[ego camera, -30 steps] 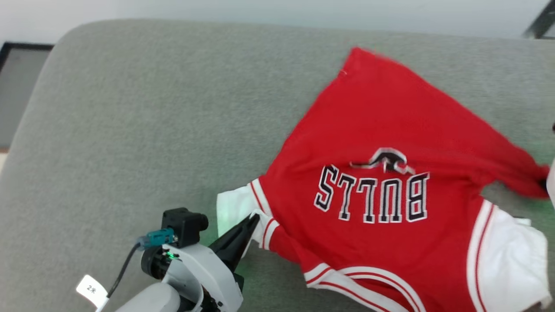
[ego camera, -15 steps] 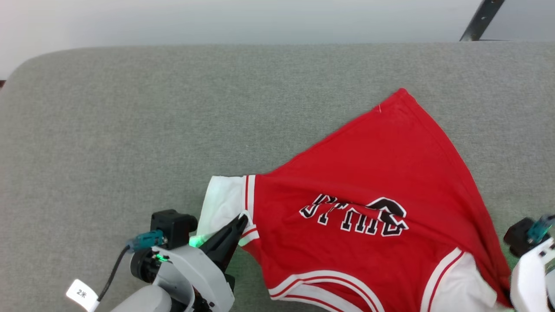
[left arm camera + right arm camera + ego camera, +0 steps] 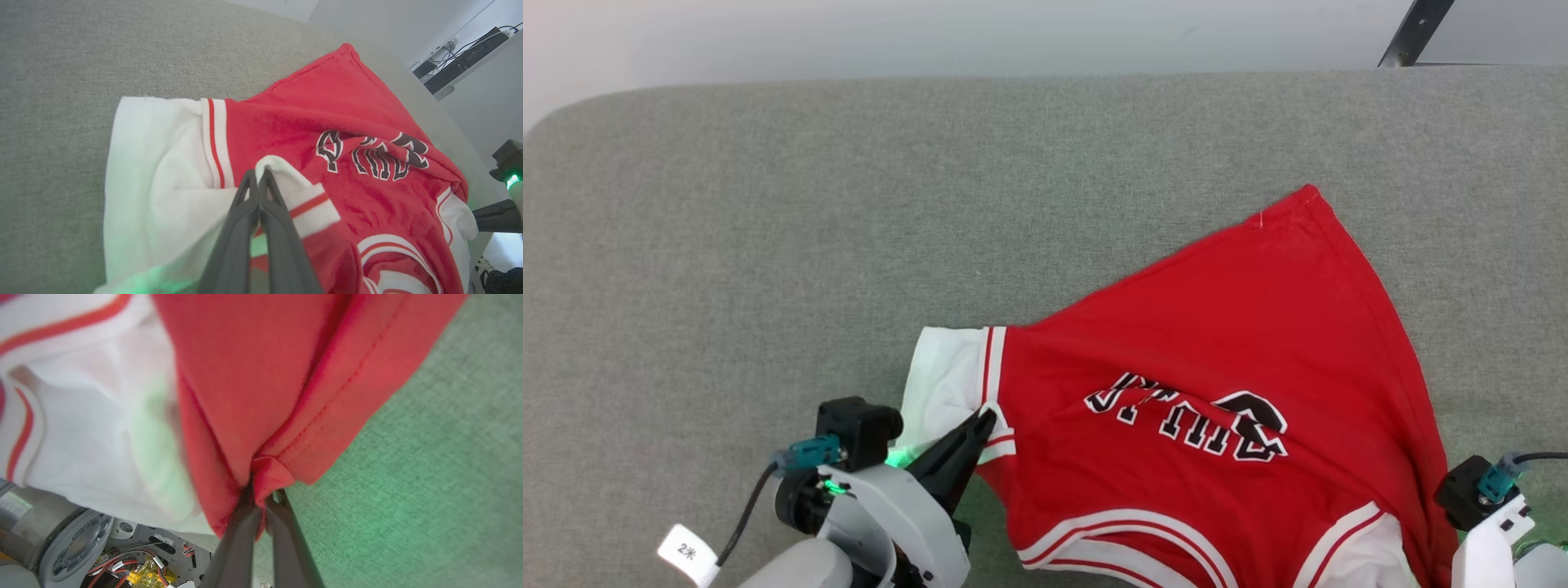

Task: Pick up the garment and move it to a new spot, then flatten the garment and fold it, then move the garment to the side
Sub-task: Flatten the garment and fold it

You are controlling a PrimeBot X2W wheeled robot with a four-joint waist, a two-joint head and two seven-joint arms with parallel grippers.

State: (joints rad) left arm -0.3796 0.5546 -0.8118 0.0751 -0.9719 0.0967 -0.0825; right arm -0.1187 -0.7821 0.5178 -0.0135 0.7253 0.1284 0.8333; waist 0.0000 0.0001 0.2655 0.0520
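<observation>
The garment (image 3: 1217,343) is a red jersey T-shirt with white sleeves and black lettering, spread at an angle over the grey cushion (image 3: 849,204), its hem corner pointing up and right. My left gripper (image 3: 984,418) is shut on the striped edge of the white sleeve (image 3: 171,163), with its fingertips pinching a fold (image 3: 258,173). My right gripper (image 3: 261,490) is shut on a bunched red hem corner (image 3: 269,473) at the cushion's near right edge. In the head view its wrist (image 3: 1478,498) sits at the lower right.
The grey cushion stretches wide to the left and behind the shirt. A pale wall runs behind it, with a dark metal strut (image 3: 1413,33) at the top right. Robot base parts and wiring (image 3: 135,563) show below the cushion's edge.
The head camera turned, so the whole picture shifted. Both grippers kept their hold while the shirt drew nearer, its lettering crumpled, and the right wrist came into view at the lower right.
</observation>
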